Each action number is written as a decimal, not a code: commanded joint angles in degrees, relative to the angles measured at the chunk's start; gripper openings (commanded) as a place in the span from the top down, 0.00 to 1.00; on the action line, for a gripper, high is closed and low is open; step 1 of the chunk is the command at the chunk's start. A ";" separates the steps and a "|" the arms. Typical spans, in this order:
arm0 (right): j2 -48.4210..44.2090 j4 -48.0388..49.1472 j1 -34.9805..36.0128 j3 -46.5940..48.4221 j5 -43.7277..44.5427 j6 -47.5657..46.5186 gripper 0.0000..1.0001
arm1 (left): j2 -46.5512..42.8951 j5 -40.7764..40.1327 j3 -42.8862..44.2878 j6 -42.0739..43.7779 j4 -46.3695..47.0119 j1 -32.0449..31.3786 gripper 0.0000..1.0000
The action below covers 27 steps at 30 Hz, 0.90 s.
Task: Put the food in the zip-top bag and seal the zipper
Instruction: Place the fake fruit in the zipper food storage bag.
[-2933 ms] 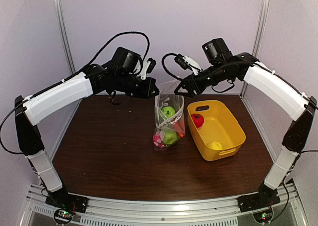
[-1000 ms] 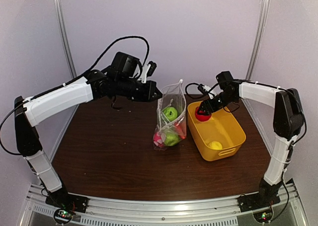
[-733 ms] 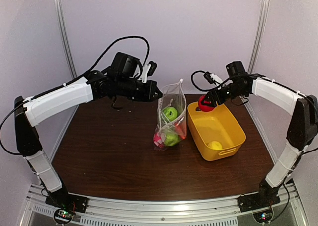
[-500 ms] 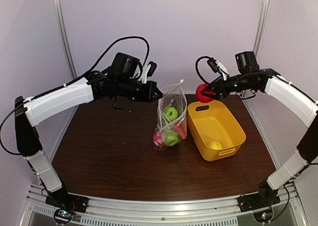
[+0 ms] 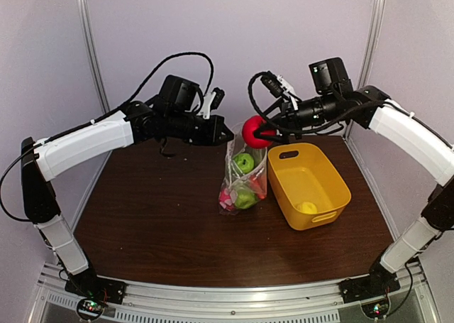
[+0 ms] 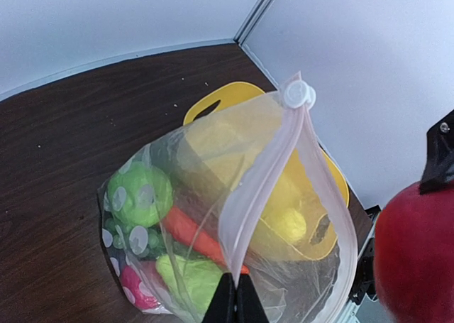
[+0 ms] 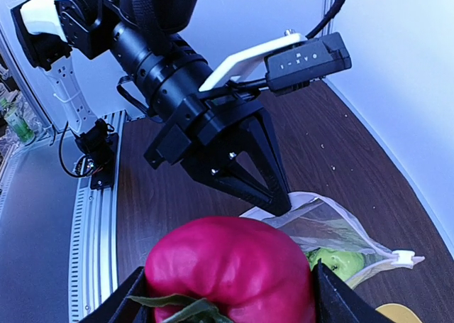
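1. The left fingers (image 6: 231,303) are pressed together on the top edge of the zip-top bag (image 5: 245,172), pinching the pale zipper (image 6: 264,177) strip and holding the bag upright on the desk (image 5: 156,209).
2. Over on the other side, the right fingers (image 5: 273,129) are clamped on a red fruit (image 5: 255,131), one finger on each flank. The right wrist view shows it filling the gap between them.
3. That red fruit hangs in the air, clear of the desk, just above the bag's top edge and close to the left fingers' tips.
4. The bag's mouth gapes. One lip is held in the pinch and the other bows out toward the yellow basket (image 5: 346,189).
5. Inside the bag there is a green fruit (image 6: 140,193) up high and a second green piece lower down. An orange carrot (image 6: 190,232) lies slantwise between them, and there is a pink piece (image 6: 138,294) at the bottom.
6. The bag stands just beside the basket's left wall. I cannot tell whether they touch.
7. One yellow piece (image 5: 306,207) sits alone in the basket's near end.
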 commanded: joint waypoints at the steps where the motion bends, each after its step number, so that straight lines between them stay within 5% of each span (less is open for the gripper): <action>1: 3.73 -2.50 0.70 2.52 6.56 -1.04 0.44 | 0.01 0.99 0.21 -0.45 2.57 0.37 1.00; 5: 4.83 -2.56 1.36 2.64 11.42 -1.77 0.42 | -0.28 0.90 -0.01 -0.46 2.42 0.33 1.00; 9: 5.11 -3.19 1.82 2.25 14.93 -1.96 0.24 | -0.53 0.74 -0.26 -0.46 2.39 0.37 1.00; 13: 3.54 -2.56 1.82 2.82 14.22 -0.55 0.17 | -0.39 0.48 -0.37 -0.45 2.53 0.37 1.00; 27: -2.23 -1.22 -4.83 0.78 14.17 1.00 0.14 | -0.32 -1.13 0.52 0.90 1.26 0.50 1.00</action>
